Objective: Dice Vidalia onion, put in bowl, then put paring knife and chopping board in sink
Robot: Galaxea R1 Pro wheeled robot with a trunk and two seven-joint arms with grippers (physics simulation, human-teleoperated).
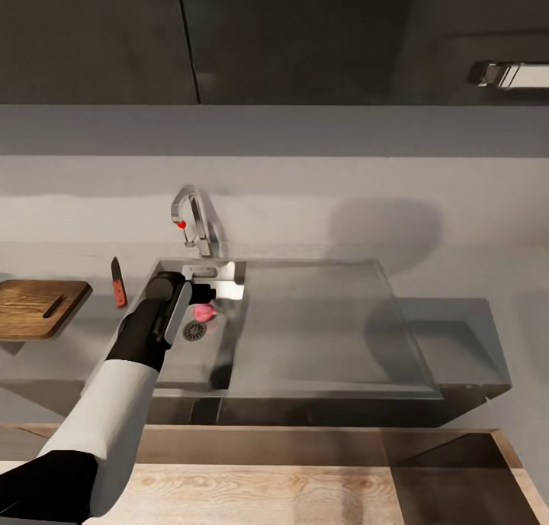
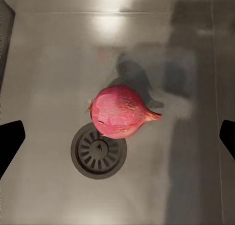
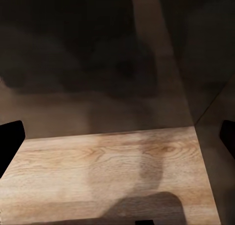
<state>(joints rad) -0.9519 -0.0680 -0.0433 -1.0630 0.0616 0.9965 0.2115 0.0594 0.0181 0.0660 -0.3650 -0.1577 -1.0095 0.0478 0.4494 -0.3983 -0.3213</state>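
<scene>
- the left gripper [image 2: 117,137] hangs over the sink [image 1: 171,361] basin with its fingers spread wide, nothing between them.
- the vidalia onion [image 2: 120,112] lies on the basin floor between those fingertips, touching the drain's [image 2: 99,151] rim, apart from both fingers.
- the right gripper [image 3: 117,141] is spread open over a light wooden surface [image 3: 107,171].
- beyond the left gripper, the tap [image 1: 194,220].
- off to its left on the countertop [image 1: 457,281], the paring knife [image 1: 117,282], then the chopping board [image 1: 38,305].

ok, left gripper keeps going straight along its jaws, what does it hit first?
Most likely the Vidalia onion, centred between the open jaws of the left gripper, beside the drain in the sink. Remaining gap unclear.
</scene>
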